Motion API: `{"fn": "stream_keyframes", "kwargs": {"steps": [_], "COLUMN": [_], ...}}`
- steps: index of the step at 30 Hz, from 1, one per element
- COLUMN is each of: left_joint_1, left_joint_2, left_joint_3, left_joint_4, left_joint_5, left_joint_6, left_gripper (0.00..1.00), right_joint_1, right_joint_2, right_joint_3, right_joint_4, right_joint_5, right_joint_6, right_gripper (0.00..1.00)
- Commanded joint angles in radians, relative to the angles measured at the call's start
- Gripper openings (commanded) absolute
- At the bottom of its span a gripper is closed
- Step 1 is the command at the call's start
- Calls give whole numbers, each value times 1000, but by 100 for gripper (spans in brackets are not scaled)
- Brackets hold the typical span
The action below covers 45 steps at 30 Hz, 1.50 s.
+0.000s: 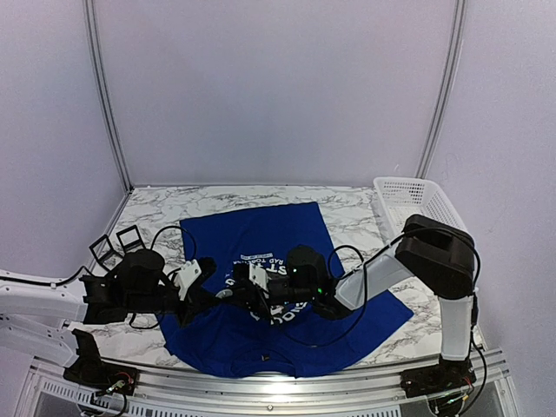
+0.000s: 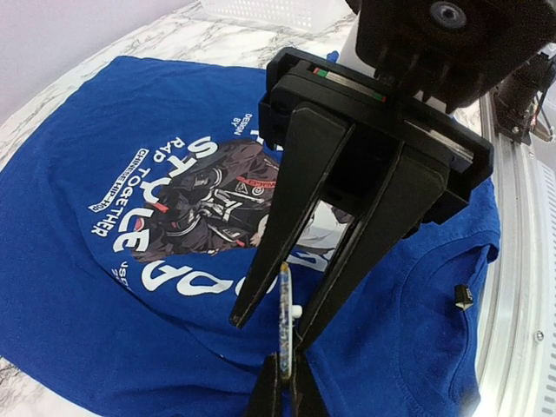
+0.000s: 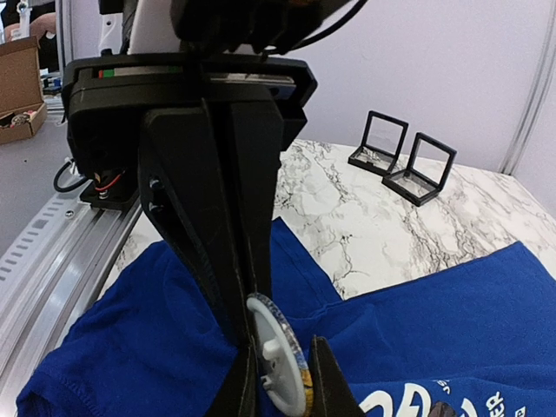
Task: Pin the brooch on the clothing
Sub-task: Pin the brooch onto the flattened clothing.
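Note:
The royal-blue T-shirt point(image 1: 261, 230) lies flat on the marble table, with its panda graphic point(image 2: 208, 200) facing up. Both grippers meet above its upper chest. My left gripper point(image 2: 285, 369) is shut on the lower rim of the brooch point(image 2: 284, 321), a round disc with a white back and stud, held edge-up above the cloth. My right gripper point(image 3: 285, 373) is open and straddles the brooch point(image 3: 282, 347). One finger touches the white stud side; the other stands apart from the printed face. In the top view the left gripper point(image 1: 217, 295) and right gripper point(image 1: 245, 294) almost touch.
A white basket point(image 1: 417, 204) stands at the back right. Two black display frames point(image 1: 117, 243) sit left of the shirt. A small black piece point(image 2: 463, 297) lies on the shirt near the collar. The metal rail point(image 2: 521, 261) runs along the near edge.

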Motion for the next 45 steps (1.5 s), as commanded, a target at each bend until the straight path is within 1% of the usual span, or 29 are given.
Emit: {"fn": "stream_keyframes", "kwargs": {"steps": [1,4,9,12,18,26,34,37,45], "left_joint_1": [-4,-4,-4,-4,-4,-4,-4,-4,-4], "left_joint_2": [-20,-18,-26,-31,-32,-38,-33,-32,-33], "left_joint_3": [24,24,22,18,13,9,10,10,9], "left_joint_4": [31,31,31,31,31,31,31,31,31], "left_joint_5": [31,24,15,6,-10,-26,-35,-38,-48], "left_joint_6": [-11,-18,-25,-31,-45,-44,-44,-45,-79], "left_gripper": [0,0,0,0,0,0,0,0,0], "right_joint_1": [0,6,20,19,20,21,21,23,23], "right_joint_2": [11,7,-11,-23,-30,-41,-52,-54,-67], "right_joint_3": [47,47,26,15,22,-7,-17,-20,-43], "right_joint_4": [-30,-32,-29,-32,-67,-48,-35,-32,-18], "right_joint_5": [138,214,306,348,368,394,419,430,468], "right_joint_6": [113,160,182,209,279,321,357,372,406], "right_gripper": [14,14,14,11,8,11,9,11,11]}}
